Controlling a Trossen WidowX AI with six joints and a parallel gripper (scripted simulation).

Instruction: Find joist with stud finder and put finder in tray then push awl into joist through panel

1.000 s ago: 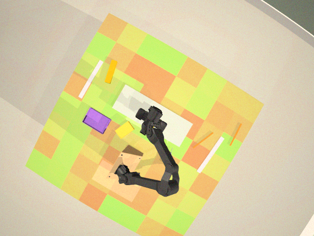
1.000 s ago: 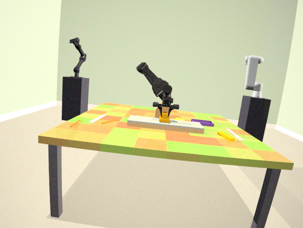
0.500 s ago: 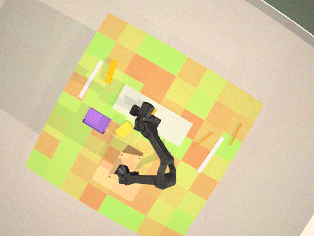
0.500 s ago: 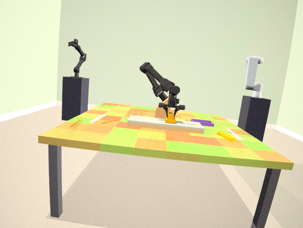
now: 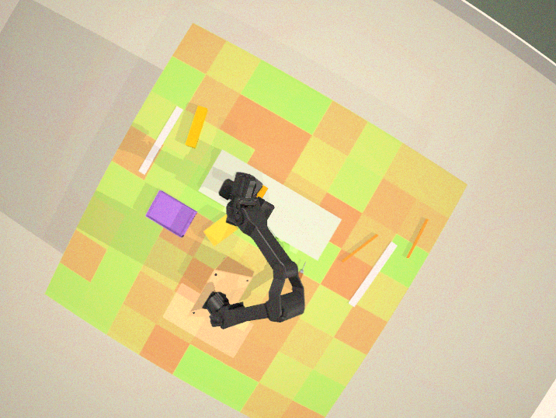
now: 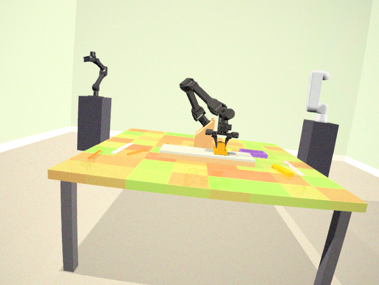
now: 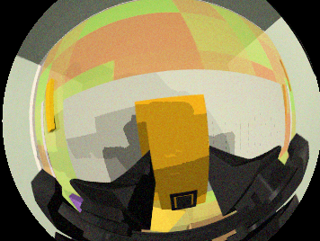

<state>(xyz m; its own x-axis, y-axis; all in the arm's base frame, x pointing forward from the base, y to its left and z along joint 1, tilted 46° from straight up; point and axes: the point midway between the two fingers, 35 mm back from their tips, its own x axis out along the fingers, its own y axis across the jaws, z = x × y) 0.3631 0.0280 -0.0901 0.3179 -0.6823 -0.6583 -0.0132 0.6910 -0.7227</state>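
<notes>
The gripper (image 5: 262, 188) (image 6: 220, 146) (image 7: 175, 149) held the stud finder (image 5: 263, 192) (image 6: 220, 150) (image 7: 177, 130) over the panel (image 5: 305, 215) (image 6: 183, 150) (image 7: 252, 103) beneath it; finding seemed underway, tray and awl work remaining.

panel: long and pale, the panel (image 5: 300, 220) (image 6: 183, 150) (image 7: 252, 103) lies between left and right edges of the tabletop (image 5: 287, 94) (image 6: 171, 189) (image 7: 135, 38).
stud finder: the orange stud finder (image 5: 262, 192) (image 6: 220, 150) (image 7: 180, 130) is upright at the panel, nearer to right edge.
gripper: the gripper (image 5: 246, 186) (image 6: 220, 145) (image 7: 175, 149) is closed on it from above.
tray: the purple tray (image 5: 170, 213) (image 6: 253, 153) (image 7: 76, 202) sits behind the panel, toward right edge.
bar: a yellow bar (image 5: 196, 127) (image 6: 282, 170) (image 7: 50, 105) lies near right edge.
</notes>
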